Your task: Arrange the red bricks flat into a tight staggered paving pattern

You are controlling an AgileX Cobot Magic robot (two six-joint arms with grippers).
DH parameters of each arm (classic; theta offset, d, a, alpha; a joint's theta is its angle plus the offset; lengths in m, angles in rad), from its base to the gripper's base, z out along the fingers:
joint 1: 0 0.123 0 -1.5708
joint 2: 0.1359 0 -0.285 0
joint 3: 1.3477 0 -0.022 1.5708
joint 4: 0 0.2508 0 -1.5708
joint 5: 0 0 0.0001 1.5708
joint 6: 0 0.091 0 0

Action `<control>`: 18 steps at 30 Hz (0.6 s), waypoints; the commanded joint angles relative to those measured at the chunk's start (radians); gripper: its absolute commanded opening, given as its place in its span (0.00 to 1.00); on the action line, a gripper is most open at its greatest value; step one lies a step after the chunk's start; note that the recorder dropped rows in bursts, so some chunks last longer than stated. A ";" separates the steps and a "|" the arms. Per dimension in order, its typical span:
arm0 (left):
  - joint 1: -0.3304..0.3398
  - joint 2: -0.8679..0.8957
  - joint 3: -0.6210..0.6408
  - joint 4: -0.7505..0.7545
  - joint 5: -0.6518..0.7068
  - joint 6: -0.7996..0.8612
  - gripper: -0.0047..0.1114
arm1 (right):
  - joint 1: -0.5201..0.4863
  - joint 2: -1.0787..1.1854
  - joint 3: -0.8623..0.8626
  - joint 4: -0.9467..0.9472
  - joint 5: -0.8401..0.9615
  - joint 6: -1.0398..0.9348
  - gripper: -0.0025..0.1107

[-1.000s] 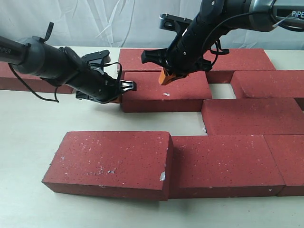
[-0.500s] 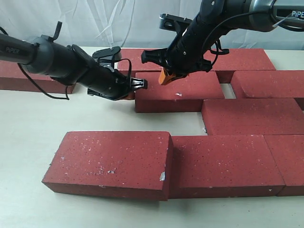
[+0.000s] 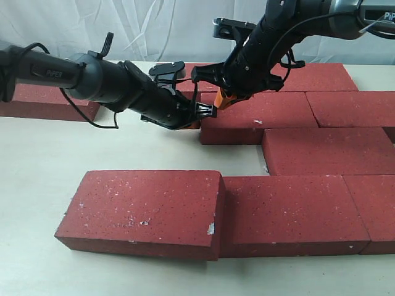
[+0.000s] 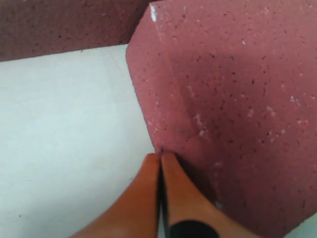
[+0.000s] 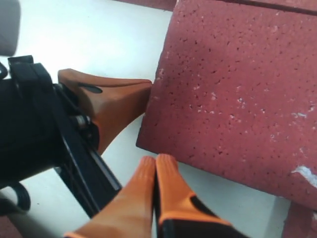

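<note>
Middle brick point(image 3: 265, 120) now farther right: flat, dark red, white-speckled.

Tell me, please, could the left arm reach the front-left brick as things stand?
Probably yes. The front-left brick lies in the open on that arm's side, with bare table between it and the left gripper, shut against the end of the middle brick.

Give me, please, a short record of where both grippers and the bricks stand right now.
Left gripper: shut, tips against the left end of the middle brick
Right gripper: shut, tips beside that brick's left corner
Middle brick: flat, right end close against its neighbour
Lone brick: far left, apart from the rest
Gap: bare table between middle brick and front row
</note>
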 commanded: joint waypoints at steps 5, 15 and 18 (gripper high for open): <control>-0.014 0.002 -0.025 -0.019 0.010 0.003 0.04 | 0.005 -0.011 -0.002 0.036 0.005 0.021 0.02; 0.118 -0.047 -0.025 0.055 0.183 -0.005 0.04 | 0.005 -0.011 -0.002 0.032 0.052 0.021 0.02; 0.174 -0.070 -0.025 0.117 0.251 -0.081 0.04 | 0.007 -0.011 -0.002 0.032 0.077 0.021 0.02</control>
